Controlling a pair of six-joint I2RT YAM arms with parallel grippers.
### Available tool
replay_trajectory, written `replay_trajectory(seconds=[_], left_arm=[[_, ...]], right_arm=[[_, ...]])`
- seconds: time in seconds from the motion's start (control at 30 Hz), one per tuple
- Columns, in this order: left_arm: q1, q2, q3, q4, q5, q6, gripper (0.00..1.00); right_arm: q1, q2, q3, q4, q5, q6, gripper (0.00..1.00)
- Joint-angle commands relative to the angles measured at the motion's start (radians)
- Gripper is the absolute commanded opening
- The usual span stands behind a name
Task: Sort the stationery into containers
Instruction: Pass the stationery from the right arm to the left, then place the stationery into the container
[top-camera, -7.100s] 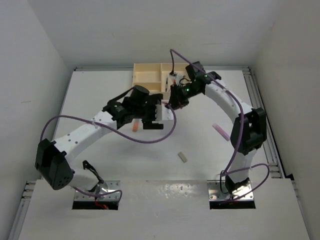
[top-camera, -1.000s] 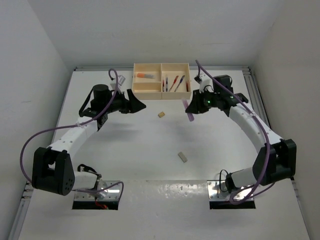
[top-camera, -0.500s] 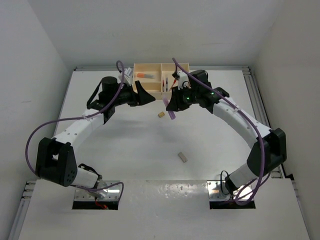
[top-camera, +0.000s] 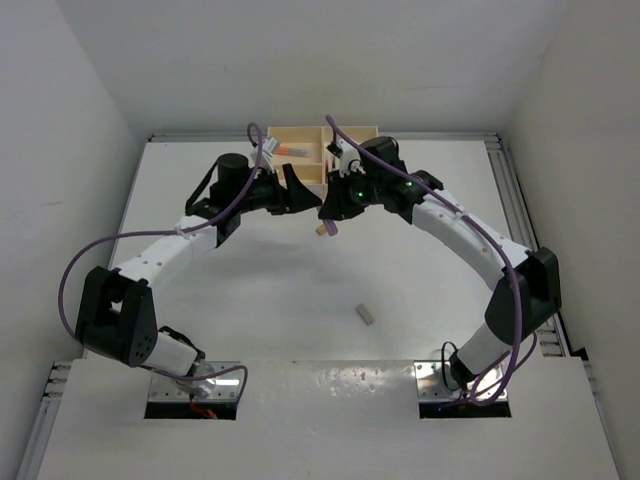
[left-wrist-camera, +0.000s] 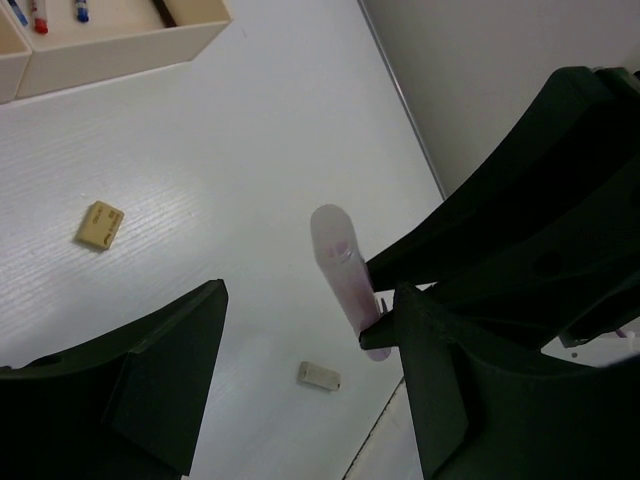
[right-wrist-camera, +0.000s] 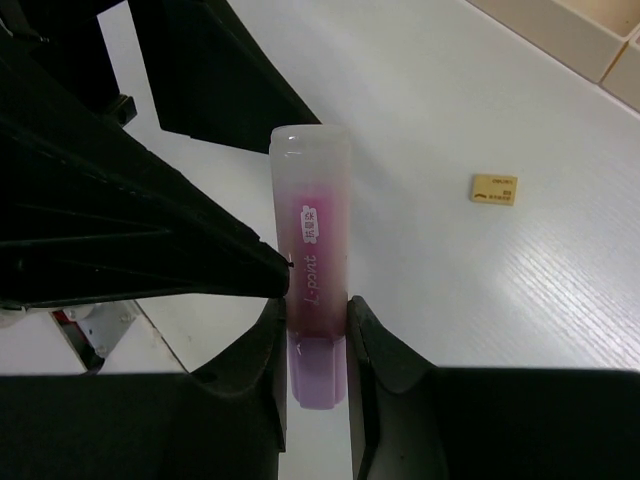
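Pink highlighter (right-wrist-camera: 310, 290) clamped in right gripper (right-wrist-camera: 314, 322) near tray (top-camera: 305, 165) front edge; left gripper (left-wrist-camera: 305, 330) spread wide, empty. Already in tray: pens (left-wrist-camera: 38, 15), orange marker (top-camera: 290, 151). Yet to sort, on tabletop: tan block (left-wrist-camera: 99, 224), eraser (left-wrist-camera: 319, 375).

White table (top-camera: 250, 290); plain white walls (top-camera: 60, 100) on three sides.

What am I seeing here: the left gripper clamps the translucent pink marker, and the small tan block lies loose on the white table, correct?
Wrong arm. The right gripper clamps the translucent pink marker, as the right wrist view shows; the left gripper stands open beside it. The small tan block does lie loose on the white table.
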Motion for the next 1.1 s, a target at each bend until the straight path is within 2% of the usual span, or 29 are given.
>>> replay_trajectory(seconds=[0.0,0.1,0.17,0.2,0.37,0.4,0.47,0.5,0.53,0.6,0.63,0.67,0.73,0.77,0.87,0.93,1.07], left_arm=[[-0.001,-0.004,0.045,0.055,0.009,-0.022,0.73],[-0.001,-0.004,0.045,0.057,0.009,-0.022,0.71],[-0.001,0.002,0.041,0.057,0.009,-0.026,0.63],[0.0,0.004,0.036,0.066,0.012,-0.039,0.53],[0.015,0.017,0.012,0.1,0.04,-0.063,0.28],[0.022,0.017,0.007,0.109,0.047,-0.078,0.17],[0.043,0.027,-0.001,0.141,0.081,-0.089,0.07],[0.052,0.031,0.016,0.14,0.086,-0.077,0.0],[0.063,0.04,0.034,0.125,0.087,-0.057,0.0],[0.092,0.06,0.146,0.011,0.055,0.094,0.0],[0.098,0.098,0.204,-0.147,0.02,0.171,0.0],[0.11,0.124,0.269,-0.202,-0.03,0.328,0.0],[0.115,0.212,0.447,-0.314,-0.048,0.499,0.0],[0.108,0.238,0.5,-0.337,-0.119,0.645,0.0],[0.086,0.342,0.66,-0.385,-0.218,0.922,0.0],[0.065,0.411,0.732,-0.371,-0.3,1.009,0.0],[0.026,0.494,0.723,-0.22,-0.416,1.234,0.0]], right_arm=[[0.015,-0.001,0.051,0.035,-0.002,0.01,0.0],[0.022,-0.005,0.044,0.04,-0.006,0.013,0.0],[0.025,-0.009,0.044,0.041,-0.009,0.013,0.0],[0.024,-0.01,0.044,0.04,-0.009,0.013,0.0],[0.024,-0.018,0.044,0.043,-0.006,0.007,0.0],[0.025,-0.021,0.044,0.043,-0.003,0.006,0.0],[0.024,-0.022,0.055,0.033,-0.002,-0.005,0.31],[0.024,-0.031,0.06,0.012,0.018,-0.023,0.43],[0.019,-0.036,0.064,-0.003,0.041,-0.037,0.62],[-0.002,-0.07,0.058,-0.022,0.069,-0.053,0.7],[-0.046,-0.082,0.049,-0.023,0.061,-0.053,0.72],[-0.074,-0.091,0.034,-0.031,0.048,-0.053,0.73],[-0.155,-0.114,0.005,-0.04,0.024,-0.057,0.73],[-0.184,-0.122,-0.008,-0.049,0.023,-0.065,0.73],[-0.284,-0.148,-0.058,-0.071,0.003,-0.071,0.72],[-0.35,-0.165,-0.099,-0.082,-0.023,-0.079,0.72],[-0.412,-0.189,-0.172,-0.083,-0.019,-0.103,0.72]])
